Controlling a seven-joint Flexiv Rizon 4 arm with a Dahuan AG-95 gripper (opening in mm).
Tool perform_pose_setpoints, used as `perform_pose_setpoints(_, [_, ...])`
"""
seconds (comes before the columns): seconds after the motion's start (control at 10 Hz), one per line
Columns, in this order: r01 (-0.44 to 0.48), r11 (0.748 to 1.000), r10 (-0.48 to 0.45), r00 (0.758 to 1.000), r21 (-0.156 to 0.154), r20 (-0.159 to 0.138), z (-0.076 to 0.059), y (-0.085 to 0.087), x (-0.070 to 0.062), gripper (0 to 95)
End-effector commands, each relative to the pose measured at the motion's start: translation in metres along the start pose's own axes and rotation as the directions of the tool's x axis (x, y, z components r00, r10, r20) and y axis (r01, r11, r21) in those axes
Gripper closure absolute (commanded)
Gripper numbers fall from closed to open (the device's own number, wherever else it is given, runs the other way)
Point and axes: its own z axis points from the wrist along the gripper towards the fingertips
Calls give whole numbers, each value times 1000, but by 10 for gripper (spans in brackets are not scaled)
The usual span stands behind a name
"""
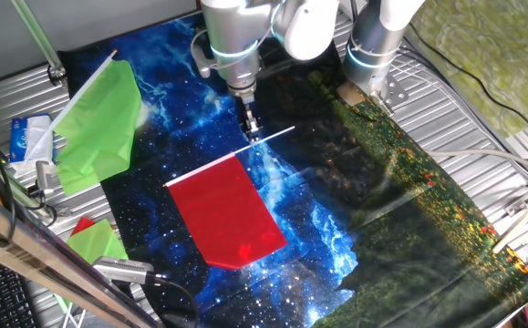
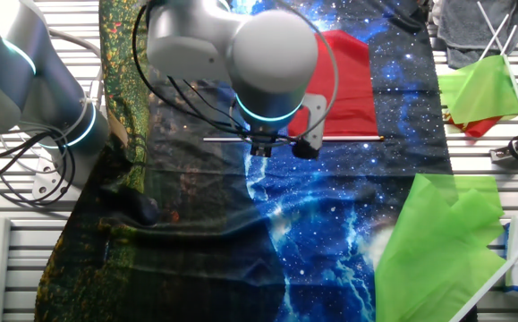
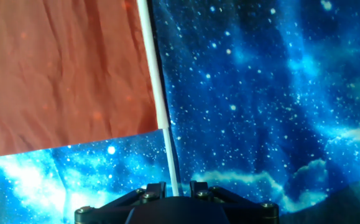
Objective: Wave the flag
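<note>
The end effector (image 1: pixel 251 128), upper centre of one fixed view, is slightly open around the bare stick of the flag (image 1: pixel 230 211); in the hand view the white stick (image 3: pixel 165 124) runs straight down between the two fingers. The red sheet spreads toward the lower centre of that fixed view, seemingly just over the starry cloth (image 1: pixel 318 237) on the tabletop. To wave well, I would judge, make the grip firm so the stick cannot twist, raise it clear of the cloth, then swing evenly, staying away from the light-green flag (image 1: pixel 99 128) at upper left.
</note>
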Motion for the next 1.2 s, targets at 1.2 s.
perform_pose_setpoints(1.2, [47, 998, -46, 999, 44, -25, 0, 1, 0, 760])
